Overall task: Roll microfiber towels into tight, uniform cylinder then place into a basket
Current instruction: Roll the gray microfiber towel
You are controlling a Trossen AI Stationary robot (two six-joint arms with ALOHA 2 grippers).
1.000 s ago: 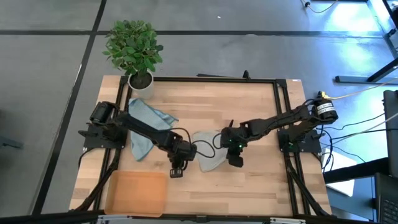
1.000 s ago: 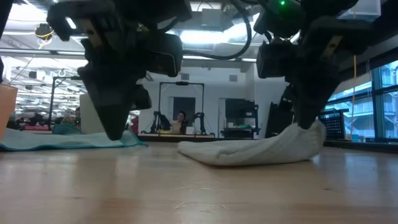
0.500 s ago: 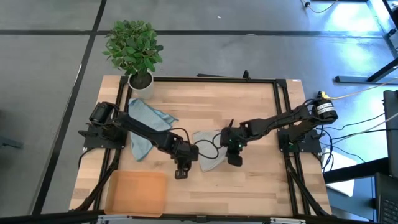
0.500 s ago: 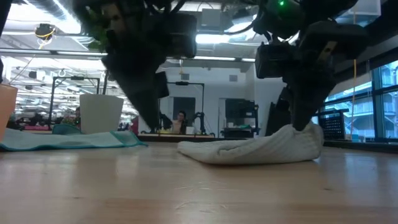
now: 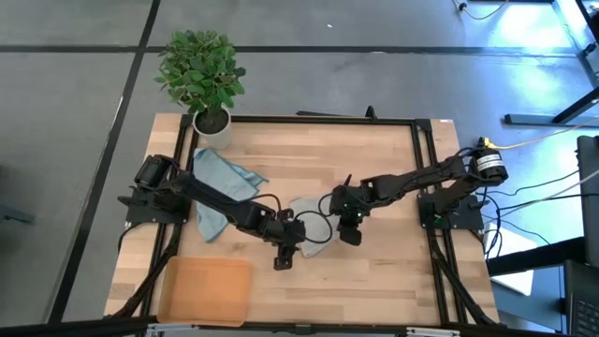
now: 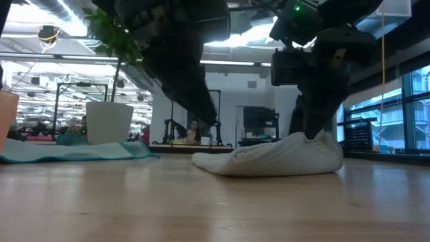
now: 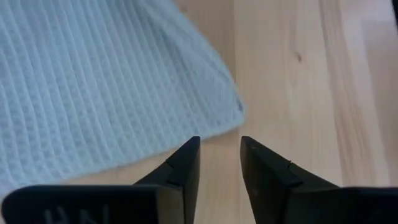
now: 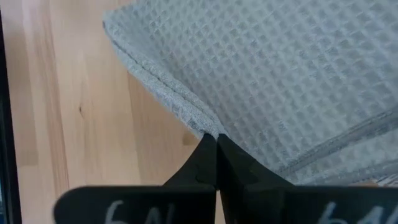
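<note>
A pale grey waffle-weave microfiber towel [image 5: 316, 245] lies crumpled at mid-table, its right end raised under my right gripper [image 5: 348, 236], which is shut on its hem. My left gripper [image 7: 219, 155] hovers slanting down just short of the towel's near corner [image 7: 235, 107]. Its fingers stand a little apart over bare wood and touch nothing. A second, light blue towel [image 5: 220, 192] lies crumpled in folds at the far left. The orange-tan basket [image 5: 206, 288] sits at the near left corner. My right gripper pinches the grey towel's hemmed edge [image 8: 198, 123] between its two fingertips, coming slanting down from the table's right. That end of the towel [image 6: 316, 142] is humped up under the fingers, while the rest trails slack on the table toward the left.
A potted plant in a white pot [image 5: 211, 120] stands at the far left corner, behind the blue towel. Bare wood [image 5: 374, 290] stretches along the near edge to the right of the basket. A dark frame [image 5: 426, 178] borders the tabletop.
My left gripper has swung toward the table's right, from beside the basket's far edge to the grey towel's near corner. It has risen a little and tipped less steeply. The right gripper has kept its pinch on the towel.
</note>
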